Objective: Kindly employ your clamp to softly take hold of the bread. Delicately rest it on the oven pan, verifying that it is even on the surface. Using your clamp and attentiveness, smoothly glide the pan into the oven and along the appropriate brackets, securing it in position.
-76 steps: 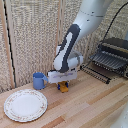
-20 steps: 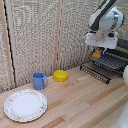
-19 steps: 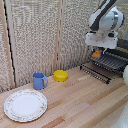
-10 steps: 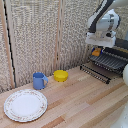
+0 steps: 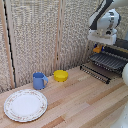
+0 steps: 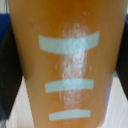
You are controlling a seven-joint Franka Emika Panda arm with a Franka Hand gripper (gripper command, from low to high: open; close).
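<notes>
While the clamp (image 5: pixel 98 48) hangs in the air with its fingers pinched on the bread (image 5: pixel 97 49), the first step of the task reads as done: the loaf is off the table and carried. Held item: the bread, a small orange-brown piece, showing just below the white gripper block in the exterior view; in the wrist view it fills nearly the whole picture as a glossy amber-orange surface (image 6: pixel 67 65) with three pale bands marked across it, dark finger material visible along both side edges. Its exact tilt in the grip cannot be told. Directly beneath and slightly beyond the clamp: the oven pan (image 5: pixel 111 60), a dark wire rack of parallel bars, drawn out of the oven (image 5: pixel 119 46), whose dark body sits behind the clamp at the edge of the picture; the brackets inside are not discernible. Remaining, by judgement: lower the bread, rest it level on the bars, release, then push the pan in along its rails. Farther from the clamp, well apart on the wooden table (image 5: pixel 85 105): a yellow bowl (image 5: pixel 61 75), a blue mug (image 5: pixel 39 80), a patterned plate (image 5: pixel 25 105).
</notes>
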